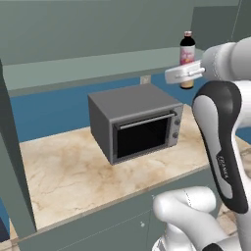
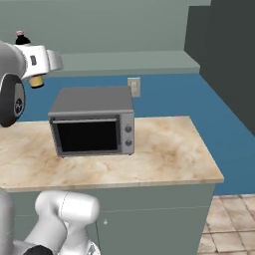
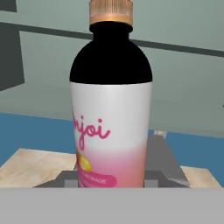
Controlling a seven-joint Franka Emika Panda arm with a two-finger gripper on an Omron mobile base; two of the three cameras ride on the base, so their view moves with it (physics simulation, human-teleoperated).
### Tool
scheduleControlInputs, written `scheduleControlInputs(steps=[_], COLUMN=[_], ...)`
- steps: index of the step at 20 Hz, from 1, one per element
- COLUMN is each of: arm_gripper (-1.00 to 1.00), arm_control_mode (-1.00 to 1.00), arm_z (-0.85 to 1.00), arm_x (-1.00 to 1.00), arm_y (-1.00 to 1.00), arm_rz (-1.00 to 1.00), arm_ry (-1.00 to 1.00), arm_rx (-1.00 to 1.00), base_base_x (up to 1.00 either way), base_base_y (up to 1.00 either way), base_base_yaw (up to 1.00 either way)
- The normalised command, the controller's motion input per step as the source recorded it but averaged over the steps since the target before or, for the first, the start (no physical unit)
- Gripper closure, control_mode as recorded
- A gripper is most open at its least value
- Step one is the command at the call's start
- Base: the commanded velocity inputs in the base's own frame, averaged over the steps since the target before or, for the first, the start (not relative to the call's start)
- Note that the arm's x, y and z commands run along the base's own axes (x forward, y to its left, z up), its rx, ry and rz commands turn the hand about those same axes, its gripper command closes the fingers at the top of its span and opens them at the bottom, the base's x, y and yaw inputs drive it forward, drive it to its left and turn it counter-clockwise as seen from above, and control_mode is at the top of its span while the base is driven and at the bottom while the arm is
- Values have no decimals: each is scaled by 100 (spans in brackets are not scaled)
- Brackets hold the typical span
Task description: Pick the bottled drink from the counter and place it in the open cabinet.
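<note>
The bottled drink hangs upright in the air above the counter, beside the top right corner of the microwave, with my gripper shut on its lower body. From the right base its dark neck and orange base stick out above and below the hand. The hand view shows the bottled drink close up, with white label and pink band, between my fingertips. The open cabinet's long grey-green shelf runs just behind the bottle at about its height; the same shelf lies to the right of the hand.
A dark grey microwave stands on the counter under the shelf, and its top lies below the held bottle. A wall outlet sits on the blue backsplash. A dark tall unit stands at the right.
</note>
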Motion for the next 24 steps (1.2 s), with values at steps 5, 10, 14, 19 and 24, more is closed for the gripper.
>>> scheduleControlInputs(steps=[5,10,14,19,24], arm_gripper=[100,100,100,100,100], arm_control_mode=[-100,-100,-100,-100,-100], arm_z=[0,0,0,-2,-11], arm_x=[45,58,67,65,61], arm_y=[0,0,0,0,0], arm_rz=[0,0,0,0,0], arm_ry=[4,6,4,0,0], arm_rx=[0,0,0,0,0], base_base_x=[0,0,0,0,0], base_base_y=[0,0,0,0,0], base_base_yaw=[0,0,0,0,0])
